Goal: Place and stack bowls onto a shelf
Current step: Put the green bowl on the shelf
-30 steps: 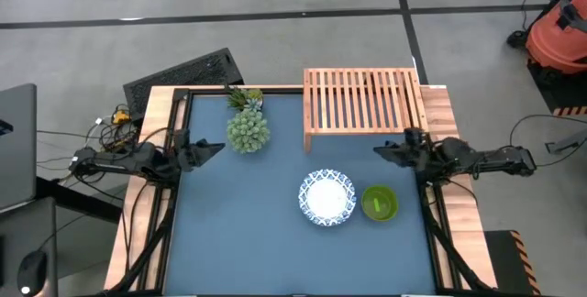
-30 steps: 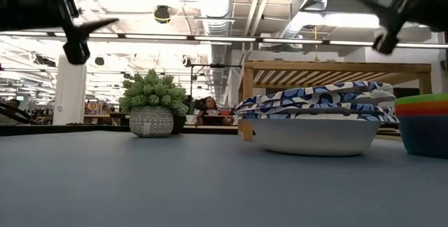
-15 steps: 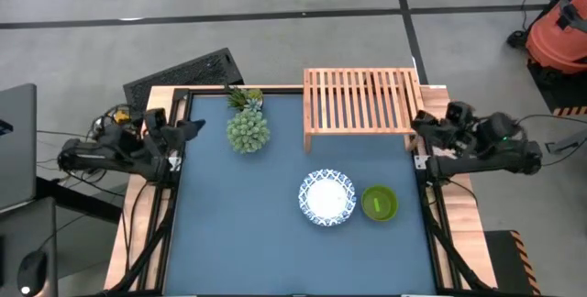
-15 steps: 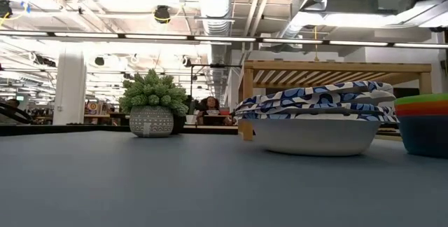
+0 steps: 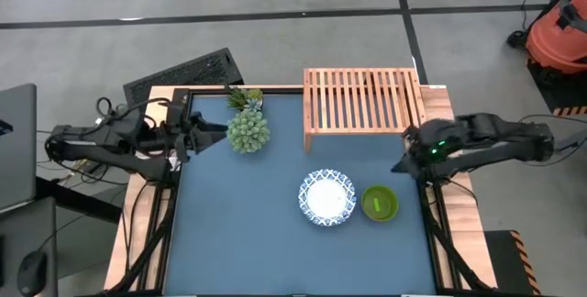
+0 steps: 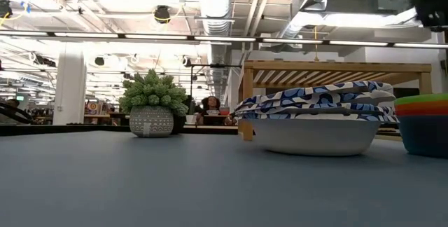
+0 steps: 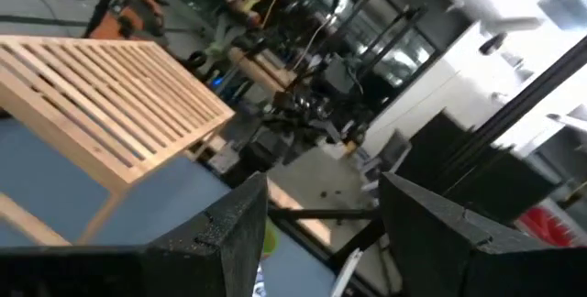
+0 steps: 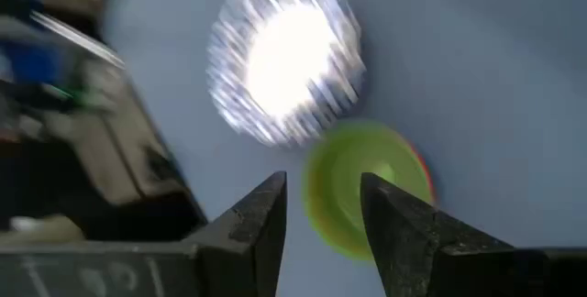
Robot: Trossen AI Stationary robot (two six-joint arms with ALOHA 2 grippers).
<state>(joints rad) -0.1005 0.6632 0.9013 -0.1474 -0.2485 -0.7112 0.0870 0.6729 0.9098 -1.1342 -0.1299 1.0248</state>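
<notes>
A stack of white bowls with blue patterned rims (image 5: 326, 197) rests on its base on the blue table, and in the low view (image 6: 315, 118) it stands in front of the shelf. Right of it is a stack of small bowls with a lime green one on top (image 5: 380, 203), red and blue beneath (image 6: 422, 123). The light-wood slatted shelf (image 5: 362, 100) stands at the table's far right. My left gripper (image 5: 218, 128) hovers open at the left edge, pointing level across the table. My right gripper (image 5: 401, 163) hovers open at the right edge, tipped down over the green bowl (image 8: 367, 196).
A spiky green plant in a grey pot (image 5: 247, 129) stands at the far left of the table, just right of my left gripper. The nearest third of the blue tabletop (image 5: 238, 242) holds nothing. Wooden side rails (image 5: 151, 141) border the table.
My left arm has risen at the table's side, and the left gripper has left the low view upward. My right gripper has tipped from level to slanting down toward the bowls. The bowls, shelf and plant have stayed put.
</notes>
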